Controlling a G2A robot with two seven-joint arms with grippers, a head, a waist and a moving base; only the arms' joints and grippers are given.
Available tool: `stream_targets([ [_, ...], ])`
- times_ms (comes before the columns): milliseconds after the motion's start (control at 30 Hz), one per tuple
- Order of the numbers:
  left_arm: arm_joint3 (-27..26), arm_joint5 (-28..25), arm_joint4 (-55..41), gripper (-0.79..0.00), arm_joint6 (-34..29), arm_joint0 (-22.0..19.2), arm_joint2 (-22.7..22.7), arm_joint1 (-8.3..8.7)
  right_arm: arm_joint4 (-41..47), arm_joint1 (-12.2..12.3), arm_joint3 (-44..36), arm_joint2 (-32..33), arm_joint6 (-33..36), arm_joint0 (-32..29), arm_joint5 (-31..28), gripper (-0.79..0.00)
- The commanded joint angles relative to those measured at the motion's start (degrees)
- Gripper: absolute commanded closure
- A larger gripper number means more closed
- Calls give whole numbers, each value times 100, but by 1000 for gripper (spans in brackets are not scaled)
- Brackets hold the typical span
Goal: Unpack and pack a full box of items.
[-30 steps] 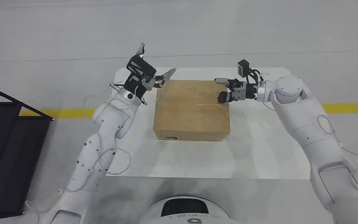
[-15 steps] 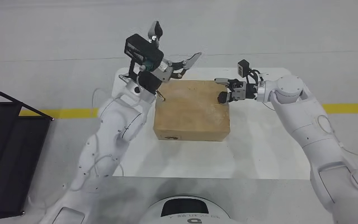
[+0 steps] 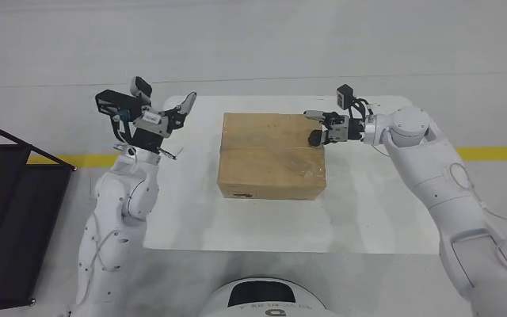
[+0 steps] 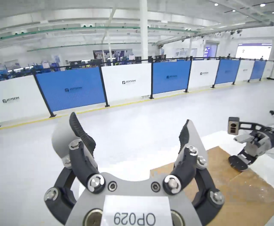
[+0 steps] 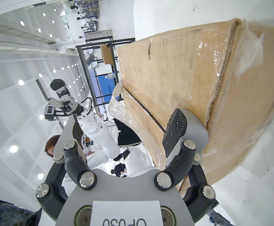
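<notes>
Box [image 3: 272, 154] sits on the table [image 3: 356, 214], flaps closed, contents hidden.

A pale grey floor [image 3: 317, 40] is seen all round the white table [image 3: 372, 222], crossed by a yellow line [image 3: 75, 160]. A black rack [image 3: 16, 214] is parked on the left. Far off, the area is fenced by blue and white panels [image 4: 70, 92]. A white pillar [image 4: 143, 42] is set behind them, and the ceiling [image 4: 85, 12] is dotted with round lights [image 5: 21, 82].
</notes>
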Motion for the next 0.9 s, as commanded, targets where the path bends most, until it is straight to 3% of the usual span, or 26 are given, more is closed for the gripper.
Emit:
stream_targets([
  [0,175,-166,24,-785,99,194,-143,24,0,0,0,0,0,0,0,-785],
  [167,749,-310,227,-785,173,280,-129,44,0,0,0,0,0,0,0,-785],
  [333,1266,-390,262,-785,132,-20,192,18,0,0,0,0,0,0,0,-785],
  [467,1578,-110,723,-785,-26,-303,490,-6,0,0,0,0,0,0,0,-785],
  [867,2088,69,1520,-785,-133,-755,1254,-78,0,0,0,0,0,0,0,-785],
])
